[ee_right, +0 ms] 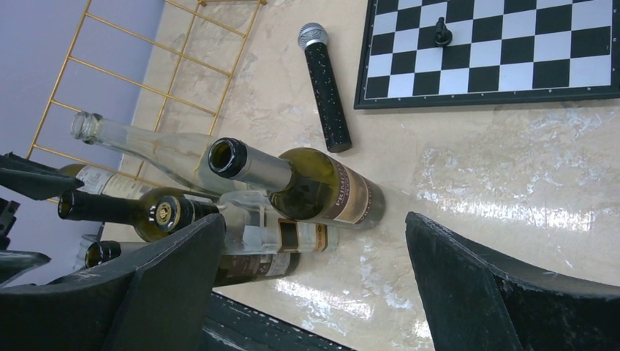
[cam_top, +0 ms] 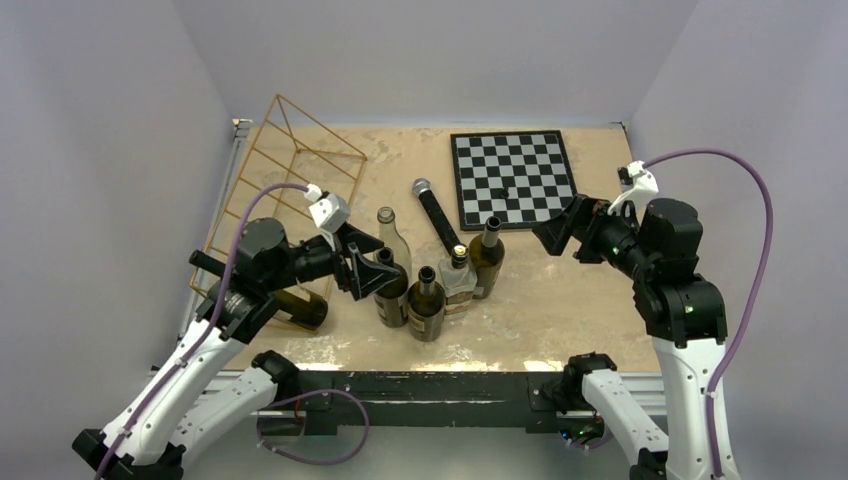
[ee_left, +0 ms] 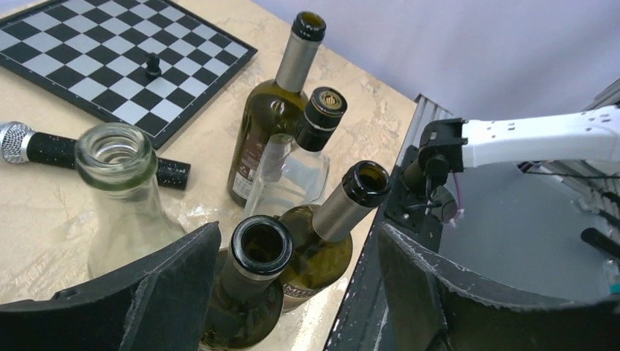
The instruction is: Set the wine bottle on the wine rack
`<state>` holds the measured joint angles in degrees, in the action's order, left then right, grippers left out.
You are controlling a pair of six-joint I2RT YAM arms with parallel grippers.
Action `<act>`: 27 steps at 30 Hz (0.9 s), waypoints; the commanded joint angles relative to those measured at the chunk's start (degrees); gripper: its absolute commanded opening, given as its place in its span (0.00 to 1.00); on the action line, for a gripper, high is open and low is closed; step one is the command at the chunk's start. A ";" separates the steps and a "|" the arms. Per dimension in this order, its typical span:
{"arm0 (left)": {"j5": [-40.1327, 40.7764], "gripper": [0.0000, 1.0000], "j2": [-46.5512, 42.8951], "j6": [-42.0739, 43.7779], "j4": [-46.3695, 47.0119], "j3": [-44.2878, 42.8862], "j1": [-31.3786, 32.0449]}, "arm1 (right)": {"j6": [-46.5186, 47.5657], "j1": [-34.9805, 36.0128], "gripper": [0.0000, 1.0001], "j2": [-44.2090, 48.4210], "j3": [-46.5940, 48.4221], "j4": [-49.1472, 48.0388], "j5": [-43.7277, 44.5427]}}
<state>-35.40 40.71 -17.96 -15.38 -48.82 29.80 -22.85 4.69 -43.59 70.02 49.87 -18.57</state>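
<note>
The gold wire wine rack (cam_top: 290,165) lies at the far left; it also shows in the right wrist view (ee_right: 139,66). Several bottles stand in a cluster mid-table. My left gripper (cam_top: 366,270) is open around the neck of the nearest dark green wine bottle (cam_top: 390,290). In the left wrist view, that bottle's open mouth (ee_left: 261,246) sits between the jaws, close to the left finger (ee_left: 146,300), and the gripper (ee_left: 300,285) is not closed on it. My right gripper (cam_top: 555,230) is open and empty, to the right of the cluster; its wrist view (ee_right: 314,278) shows bottle bases and table between the jaws.
A tall clear bottle (cam_top: 392,240), a second dark bottle (cam_top: 427,305), a capped clear bottle (cam_top: 460,282) and a green bottle (cam_top: 487,260) crowd the one between my left jaws. A dark bottle (cam_top: 300,305) lies under my left arm. A microphone (cam_top: 437,213) and chessboard (cam_top: 513,178) lie behind.
</note>
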 commanded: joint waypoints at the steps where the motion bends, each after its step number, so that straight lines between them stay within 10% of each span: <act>1: 5.88 0.81 1.13 3.63 4.41 1.70 4.13 | 1.40 -0.30 0.98 -0.02 1.89 -0.28 1.50; 22: 17.89 0.34 2.10 8.26 1.94 3.53 8.82 | 1.93 -0.35 0.98 0.13 1.48 -0.47 2.41; 27: 23.80 0.01 -0.18 8.16 1.70 3.81 8.96 | 1.64 -0.35 0.98 0.35 1.61 -0.43 2.72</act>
<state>-17.28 42.54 -9.93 -14.68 -45.25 38.46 -21.82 4.69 -43.81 70.04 49.95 -16.99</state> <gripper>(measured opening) 0.417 0.982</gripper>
